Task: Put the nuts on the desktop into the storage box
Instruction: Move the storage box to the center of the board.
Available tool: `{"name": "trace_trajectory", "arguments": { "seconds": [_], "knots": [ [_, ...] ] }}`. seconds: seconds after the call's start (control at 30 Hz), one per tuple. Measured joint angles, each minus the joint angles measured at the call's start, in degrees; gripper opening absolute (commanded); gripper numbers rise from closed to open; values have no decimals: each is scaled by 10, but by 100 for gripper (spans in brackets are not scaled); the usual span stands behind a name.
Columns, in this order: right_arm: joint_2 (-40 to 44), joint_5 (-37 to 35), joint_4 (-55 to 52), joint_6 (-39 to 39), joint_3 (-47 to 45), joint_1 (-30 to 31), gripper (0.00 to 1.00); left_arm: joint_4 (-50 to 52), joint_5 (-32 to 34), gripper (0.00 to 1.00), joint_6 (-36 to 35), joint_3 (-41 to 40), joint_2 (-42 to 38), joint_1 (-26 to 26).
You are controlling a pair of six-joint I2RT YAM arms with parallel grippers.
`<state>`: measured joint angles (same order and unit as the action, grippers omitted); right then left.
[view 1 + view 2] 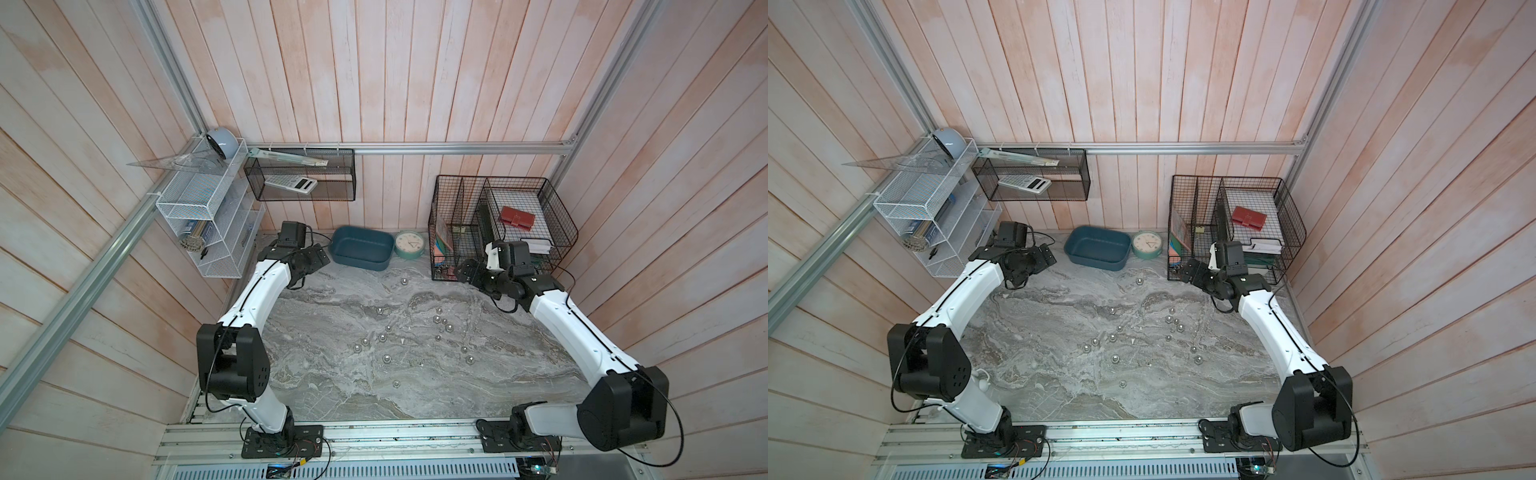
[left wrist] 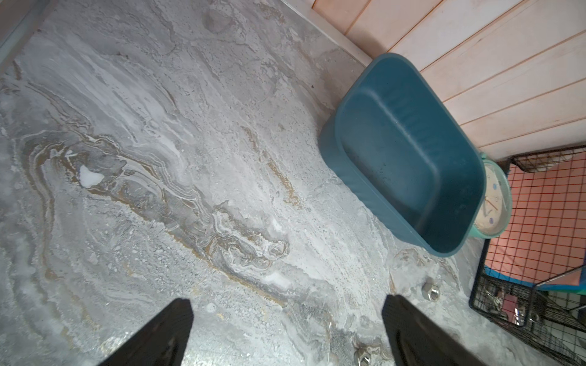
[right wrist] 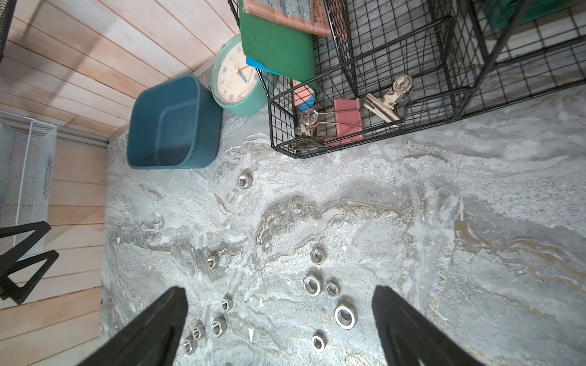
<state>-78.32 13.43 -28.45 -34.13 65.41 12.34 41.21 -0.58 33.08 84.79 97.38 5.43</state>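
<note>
Several small silver nuts point(image 1: 437, 319) point(image 1: 1168, 319) lie scattered over the middle of the grey marble desktop point(image 1: 332, 374), and one lone nut point(image 1: 403, 281) sits nearer the back. The teal storage box point(image 1: 360, 262) point(image 1: 1096, 261) stands against the back wall and looks empty. My left gripper point(image 1: 323, 257) point(image 2: 287, 301) hovers open just left of the box point(image 2: 355, 183), with nothing between its fingers; two nuts point(image 2: 430, 291) lie near one finger. My right gripper point(image 1: 462, 270) point(image 3: 279, 290) hangs open at the back right, with several nuts point(image 3: 311, 285) on the desktop below its gap.
A mint-green clock point(image 1: 409, 244) stands right of the box. A black wire basket point(image 1: 498, 224) with binder clips point(image 3: 347, 122) sits just behind the right gripper. A white mesh shelf point(image 1: 216, 232) and a black wall basket point(image 1: 299, 178) hang at the back left. Plank walls enclose three sides.
</note>
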Motion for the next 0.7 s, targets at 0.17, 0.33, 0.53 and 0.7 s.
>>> {"name": "trace_trajectory", "arguments": {
  "seconds": [0.17, 0.33, 0.53, 0.7],
  "knots": [
    [-23, 2, -22, 1, 39, 9, 98, -5, -10, 99, -35, 85, 80, 5],
    [-44, 1, -54, 13, 82, 27, 98, 5, -5, 90, -75, 212, 194, 15],
    [-61, -5, -90, 26, 117, 46, 98, 56, 13, 80, -125, 422, 361, 24],
    [-61, -12, -111, 28, 131, 52, 98, 94, 38, 75, -146, 535, 458, 24]
  ]
}}
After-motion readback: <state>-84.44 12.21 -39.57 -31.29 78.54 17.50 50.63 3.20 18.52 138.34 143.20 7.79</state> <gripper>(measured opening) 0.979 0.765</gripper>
